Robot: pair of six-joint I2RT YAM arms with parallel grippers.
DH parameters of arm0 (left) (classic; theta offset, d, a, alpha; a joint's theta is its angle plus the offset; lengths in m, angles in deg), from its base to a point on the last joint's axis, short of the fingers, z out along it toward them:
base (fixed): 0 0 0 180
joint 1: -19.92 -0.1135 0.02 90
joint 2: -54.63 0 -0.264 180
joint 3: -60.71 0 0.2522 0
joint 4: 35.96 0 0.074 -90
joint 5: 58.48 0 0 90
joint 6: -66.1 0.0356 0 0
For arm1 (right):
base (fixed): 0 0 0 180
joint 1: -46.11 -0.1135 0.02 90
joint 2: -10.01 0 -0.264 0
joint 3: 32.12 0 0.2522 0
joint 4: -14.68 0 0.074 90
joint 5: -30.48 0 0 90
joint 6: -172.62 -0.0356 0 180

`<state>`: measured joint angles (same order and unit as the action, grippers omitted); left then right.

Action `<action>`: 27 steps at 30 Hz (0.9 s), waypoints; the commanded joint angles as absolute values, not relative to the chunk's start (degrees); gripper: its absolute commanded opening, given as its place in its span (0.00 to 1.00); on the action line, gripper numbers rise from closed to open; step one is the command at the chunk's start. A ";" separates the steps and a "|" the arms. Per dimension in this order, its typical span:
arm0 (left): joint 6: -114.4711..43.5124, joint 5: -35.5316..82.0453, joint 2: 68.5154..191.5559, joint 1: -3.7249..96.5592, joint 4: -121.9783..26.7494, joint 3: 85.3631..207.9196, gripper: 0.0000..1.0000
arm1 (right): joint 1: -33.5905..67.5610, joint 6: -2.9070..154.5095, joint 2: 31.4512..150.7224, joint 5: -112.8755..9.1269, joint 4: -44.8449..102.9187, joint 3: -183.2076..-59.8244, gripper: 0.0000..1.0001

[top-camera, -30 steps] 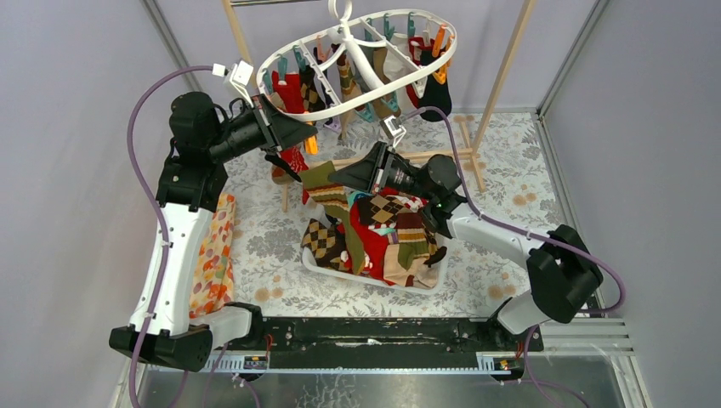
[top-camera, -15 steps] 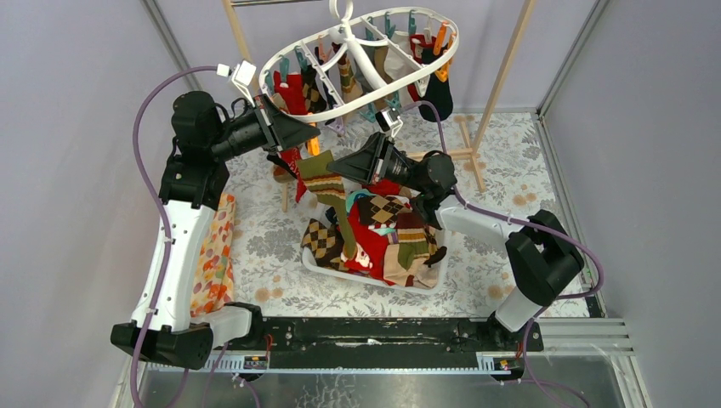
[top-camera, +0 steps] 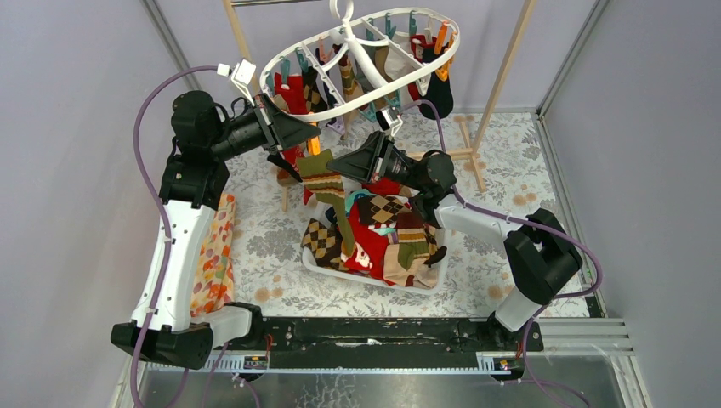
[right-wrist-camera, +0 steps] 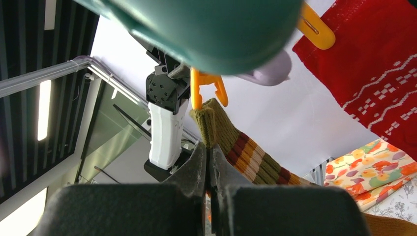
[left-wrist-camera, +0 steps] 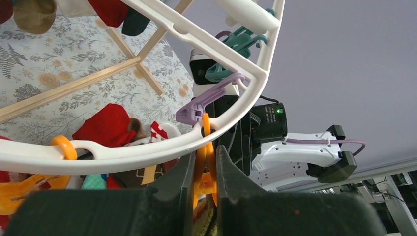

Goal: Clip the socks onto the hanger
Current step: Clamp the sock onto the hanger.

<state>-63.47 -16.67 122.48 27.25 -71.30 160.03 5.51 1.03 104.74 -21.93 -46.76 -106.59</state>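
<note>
The white oval hanger (top-camera: pixel 293 115) hangs at the back with several socks clipped on it. My left gripper (top-camera: pixel 310 136) is shut on an orange clip (left-wrist-camera: pixel 205 167) that dangles from the hanger's ring (left-wrist-camera: pixel 147 145). My right gripper (top-camera: pixel 333 164) is shut on the cuff of an olive striped sock (top-camera: pixel 327 191), which hangs down toward the basket. In the right wrist view the sock's cuff (right-wrist-camera: pixel 214 125) sits just under the orange clip's tips (right-wrist-camera: pixel 206 88), close to them. More socks (top-camera: pixel 383 229) lie piled in the basket.
A white rectangular basket (top-camera: pixel 319 262) stands mid-table. An orange floral cloth (top-camera: pixel 212 255) lies at the left. Light wooden poles (top-camera: pixel 502 72) and a wooden foot frame (top-camera: pixel 463 149) stand at the back. A purple clip (left-wrist-camera: pixel 206 101) and a teal clip (left-wrist-camera: pixel 231 64) hang beside the orange one.
My right gripper has kept the olive striped sock almost in place, near the orange clip held by my left gripper. The left arm has hardly moved.
</note>
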 commanded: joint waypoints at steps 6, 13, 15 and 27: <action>-63.69 -21.48 121.87 27.32 -68.42 159.93 0.00 | 6.21 2.38 104.05 -22.00 -49.83 -106.12 0.00; -63.80 -21.59 121.60 27.38 -68.30 159.89 0.00 | 6.29 1.89 104.82 -22.36 -50.75 -106.36 0.00; -63.89 -21.61 121.60 27.39 -68.35 160.12 0.00 | 6.29 1.93 104.91 -22.48 -50.93 -105.70 0.00; -63.39 -22.18 121.20 27.39 -68.35 158.97 0.00 | 6.33 0.09 105.56 -22.79 -54.05 -108.31 0.00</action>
<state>-63.89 -17.26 122.48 27.23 -71.02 159.83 5.78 0.58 106.52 -22.48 -48.88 -104.97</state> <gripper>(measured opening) 0.187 0.022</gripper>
